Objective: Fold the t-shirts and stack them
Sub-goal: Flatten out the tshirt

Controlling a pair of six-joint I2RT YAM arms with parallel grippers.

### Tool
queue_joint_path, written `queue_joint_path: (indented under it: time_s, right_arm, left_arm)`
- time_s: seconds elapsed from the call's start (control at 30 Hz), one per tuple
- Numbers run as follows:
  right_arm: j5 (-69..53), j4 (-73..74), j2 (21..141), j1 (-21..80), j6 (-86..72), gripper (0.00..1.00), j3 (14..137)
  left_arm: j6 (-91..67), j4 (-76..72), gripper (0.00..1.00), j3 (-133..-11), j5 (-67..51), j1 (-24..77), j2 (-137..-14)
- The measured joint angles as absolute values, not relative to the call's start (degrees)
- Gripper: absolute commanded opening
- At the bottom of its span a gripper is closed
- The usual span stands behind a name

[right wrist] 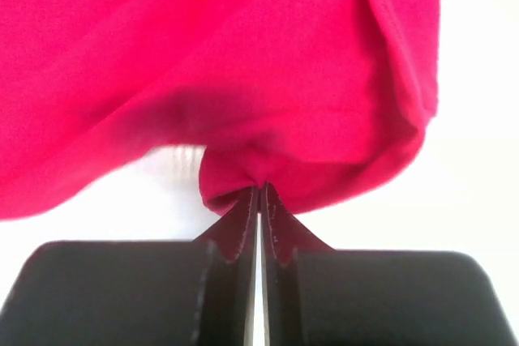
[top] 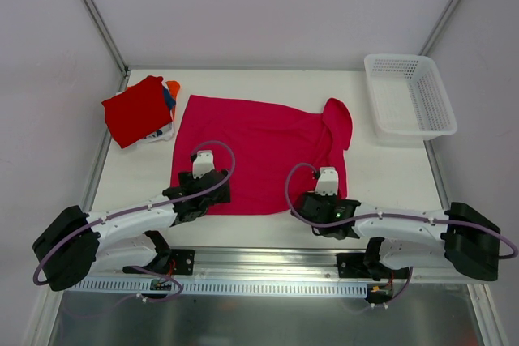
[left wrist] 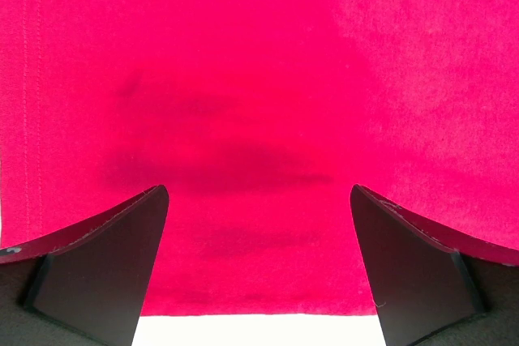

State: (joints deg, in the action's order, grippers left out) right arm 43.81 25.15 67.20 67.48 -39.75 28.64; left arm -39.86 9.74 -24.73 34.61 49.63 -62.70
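Observation:
A magenta-pink t-shirt (top: 255, 151) lies spread on the white table, its right sleeve bunched up at the far right. My left gripper (top: 204, 190) hovers open over the shirt's near-left hem; in the left wrist view (left wrist: 259, 192) the cloth (left wrist: 259, 79) lies flat between the spread fingers. My right gripper (top: 327, 207) is shut on the shirt's near-right hem; the right wrist view (right wrist: 259, 188) shows the cloth (right wrist: 243, 62) pinched and lifted. A stack of folded shirts sits at the far left, a red one (top: 138, 109) on top, orange, blue and white edges (top: 169, 95) beneath.
A white plastic mesh basket (top: 408, 95) stands at the far right corner. The enclosure's walls and metal frame posts border the table (top: 381, 176). The arms' bases sit on a rail at the near edge.

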Motion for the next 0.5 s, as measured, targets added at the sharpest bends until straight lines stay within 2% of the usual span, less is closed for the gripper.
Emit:
queue_joint_path:
  time_s: [0.27, 0.5]
  right_arm:
    - [47.7, 44.9, 58.3, 73.8, -47.0, 0.0, 37.6]
    - [51.5, 64.3, 56.7, 77.6, -57.0, 0.0, 43.9]
  left_arm:
    - [-39.9, 9.7, 0.97, -24.7, 34.9, 49.9, -62.7]
    - [-39.9, 9.7, 0.97, -24.7, 35.0, 50.0, -62.7]
